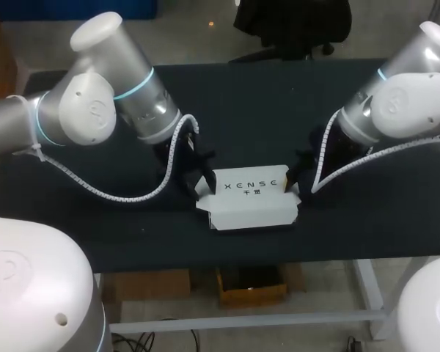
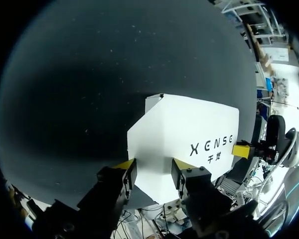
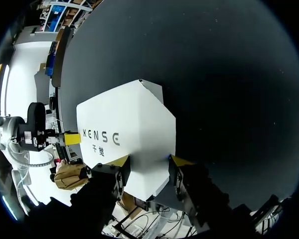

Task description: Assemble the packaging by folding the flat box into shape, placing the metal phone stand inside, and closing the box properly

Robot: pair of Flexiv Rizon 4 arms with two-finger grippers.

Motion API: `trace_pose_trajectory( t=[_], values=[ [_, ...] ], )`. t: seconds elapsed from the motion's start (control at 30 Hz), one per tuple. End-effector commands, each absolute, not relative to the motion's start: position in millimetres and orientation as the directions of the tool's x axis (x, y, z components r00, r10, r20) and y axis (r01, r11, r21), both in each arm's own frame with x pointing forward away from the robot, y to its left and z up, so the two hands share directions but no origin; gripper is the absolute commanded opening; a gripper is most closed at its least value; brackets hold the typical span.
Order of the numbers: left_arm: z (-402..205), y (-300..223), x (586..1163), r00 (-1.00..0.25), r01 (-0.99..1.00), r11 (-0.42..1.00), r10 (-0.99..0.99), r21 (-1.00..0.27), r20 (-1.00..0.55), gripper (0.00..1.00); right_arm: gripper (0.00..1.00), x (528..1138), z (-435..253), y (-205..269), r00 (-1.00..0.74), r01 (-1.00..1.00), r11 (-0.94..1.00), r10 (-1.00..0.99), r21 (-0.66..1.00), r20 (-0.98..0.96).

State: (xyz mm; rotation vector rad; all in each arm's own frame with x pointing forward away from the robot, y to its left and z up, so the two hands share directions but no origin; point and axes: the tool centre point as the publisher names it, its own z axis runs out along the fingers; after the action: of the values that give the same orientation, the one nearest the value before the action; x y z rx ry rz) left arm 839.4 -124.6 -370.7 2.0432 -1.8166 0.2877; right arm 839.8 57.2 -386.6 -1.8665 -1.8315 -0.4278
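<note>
Box: a white box (image 1: 249, 199), folded into shape with its printed face up, is seen held above the black tabletop (image 1: 257, 103), near the front edge and about midway along it.
Left end: the left tool (image 2: 152, 169) is set at the box's left end, where the tapered end flap is clamped from two sides at a middling spread.
Right end: the right tool (image 3: 148, 167) is closed the same way on the opposite end flap.
Arms: the left arm (image 1: 95, 110) and right arm (image 1: 403, 103) are angled down from their own sides, with the box held between them.
</note>
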Motion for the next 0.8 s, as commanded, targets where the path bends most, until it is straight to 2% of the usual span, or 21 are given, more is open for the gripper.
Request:
trace_pose_trajectory(
  t=[0.03,0.8],
  values=[
    [-373.6,-127.4,839.6,0.135,-0.986,-0.081,-0.905,0.149,0.403,0.46,0.47,841.3,-387.7,59.4,0.050,0.992,0.023,0.838,-0.126,0.544],
    [-376.3,-129.5,840.3,0.116,-0.987,-0.053,-0.882,0.148,0.457,0.44,0.48,843.9,-393.0,58.2,0.028,0.994,0.043,0.804,-0.105,0.594]
  ],
)
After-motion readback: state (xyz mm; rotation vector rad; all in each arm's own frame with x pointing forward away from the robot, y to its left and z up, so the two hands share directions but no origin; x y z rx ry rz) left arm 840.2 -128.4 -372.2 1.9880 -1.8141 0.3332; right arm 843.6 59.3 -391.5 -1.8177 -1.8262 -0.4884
